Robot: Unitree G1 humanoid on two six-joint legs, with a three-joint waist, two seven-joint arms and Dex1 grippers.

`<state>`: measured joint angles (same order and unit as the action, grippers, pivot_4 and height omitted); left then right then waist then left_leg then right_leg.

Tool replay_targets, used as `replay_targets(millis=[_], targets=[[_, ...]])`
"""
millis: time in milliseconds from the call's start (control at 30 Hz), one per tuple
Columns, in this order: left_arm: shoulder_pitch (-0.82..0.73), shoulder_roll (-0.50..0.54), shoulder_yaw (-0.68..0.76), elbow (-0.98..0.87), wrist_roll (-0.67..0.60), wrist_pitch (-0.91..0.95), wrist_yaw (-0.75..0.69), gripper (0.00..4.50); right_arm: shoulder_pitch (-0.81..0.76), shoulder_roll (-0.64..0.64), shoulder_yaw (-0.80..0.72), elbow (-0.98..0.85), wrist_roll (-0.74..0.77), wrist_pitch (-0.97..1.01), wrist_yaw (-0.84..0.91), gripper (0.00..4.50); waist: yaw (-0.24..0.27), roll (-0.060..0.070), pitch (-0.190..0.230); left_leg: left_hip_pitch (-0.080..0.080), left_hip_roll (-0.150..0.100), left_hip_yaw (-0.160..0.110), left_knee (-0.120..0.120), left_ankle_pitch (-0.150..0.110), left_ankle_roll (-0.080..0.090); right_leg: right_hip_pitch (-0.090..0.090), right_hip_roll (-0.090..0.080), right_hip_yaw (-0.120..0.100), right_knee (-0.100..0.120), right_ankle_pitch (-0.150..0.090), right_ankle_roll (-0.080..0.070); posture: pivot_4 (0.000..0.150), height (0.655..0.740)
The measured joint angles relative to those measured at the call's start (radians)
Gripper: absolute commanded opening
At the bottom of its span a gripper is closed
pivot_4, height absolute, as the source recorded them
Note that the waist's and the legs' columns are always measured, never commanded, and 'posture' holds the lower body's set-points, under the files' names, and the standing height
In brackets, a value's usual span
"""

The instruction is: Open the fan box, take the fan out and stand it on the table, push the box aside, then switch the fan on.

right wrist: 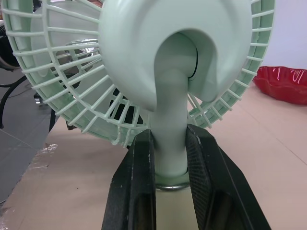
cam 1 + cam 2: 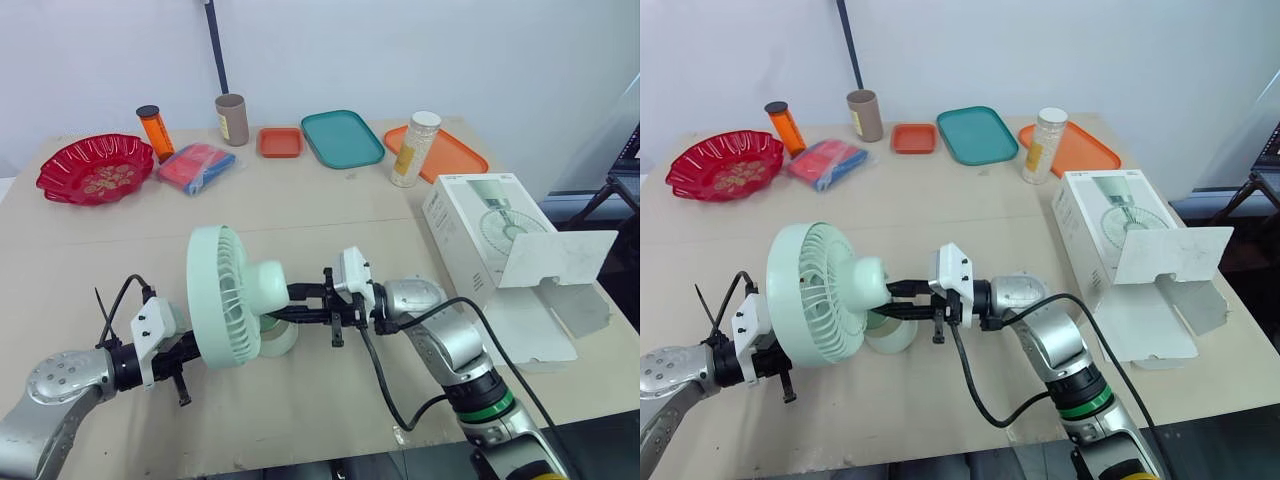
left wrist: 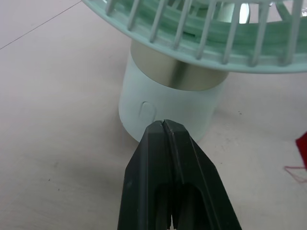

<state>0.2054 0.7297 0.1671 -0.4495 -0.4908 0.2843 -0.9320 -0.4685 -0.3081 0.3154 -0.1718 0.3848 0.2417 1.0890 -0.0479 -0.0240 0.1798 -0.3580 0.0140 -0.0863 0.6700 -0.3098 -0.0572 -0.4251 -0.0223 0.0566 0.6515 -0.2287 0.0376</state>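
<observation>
The mint-green fan (image 2: 232, 296) stands upright in the middle of the table, on its round base (image 3: 168, 108). My right gripper (image 1: 169, 139) is shut on the fan's neck, one black finger (image 1: 139, 163) on each side of it. From the other side, my left gripper (image 3: 164, 122) is shut with nothing in it. Its tip is just in front of the oval button (image 3: 146, 111) on the base; whether it touches I cannot tell. The white fan box (image 2: 478, 228) lies at the right edge of the table with its flap (image 2: 556, 260) open.
Along the back stand a red bowl (image 2: 95, 168), an orange bottle (image 2: 155, 130), a blue-red packet (image 2: 197, 166), a cardboard tube (image 2: 232, 120), a small orange tray (image 2: 280, 142), a teal tray (image 2: 342, 138), a white jar (image 2: 415, 148) and an orange tray (image 2: 455, 152).
</observation>
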Motion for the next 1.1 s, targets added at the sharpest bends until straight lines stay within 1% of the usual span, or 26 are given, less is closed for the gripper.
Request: replay_targets(millis=[267, 500, 1100], targets=[[0.015, 0.000, 0.001, 0.000, 0.002, 0.002, 0.015, 0.09, 0.000, 0.000, 0.001, 0.001, 0.000, 0.000, 0.001, 0.31, 0.000, 0.000, 0.000, 0.000, 0.000, 0.000, 0.000, 0.000, 0.000, 0.000, 0.000, 0.000, 0.000, 0.000, 0.000, 0.150, 0.7400], [-0.023, -0.014, -0.016, 0.010, 0.027, 0.002, 0.036, 0.09, 0.003, -0.002, 0.001, 0.000, 0.000, 0.002, 0.000, 0.31, 0.000, 0.000, 0.000, 0.000, 0.000, 0.000, 0.000, 0.000, 0.000, 0.000, 0.000, 0.000, 0.000, 0.000, 0.000, 0.150, 0.7400], [-0.047, -0.050, -0.062, 0.036, 0.056, 0.001, 0.053, 0.09, 0.003, 0.000, 0.001, -0.004, 0.002, 0.019, -0.007, 0.31, 0.000, 0.000, 0.000, 0.000, 0.000, 0.000, 0.000, 0.000, 0.000, 0.000, 0.000, 0.000, 0.001, 0.000, 0.000, 0.150, 0.7400]])
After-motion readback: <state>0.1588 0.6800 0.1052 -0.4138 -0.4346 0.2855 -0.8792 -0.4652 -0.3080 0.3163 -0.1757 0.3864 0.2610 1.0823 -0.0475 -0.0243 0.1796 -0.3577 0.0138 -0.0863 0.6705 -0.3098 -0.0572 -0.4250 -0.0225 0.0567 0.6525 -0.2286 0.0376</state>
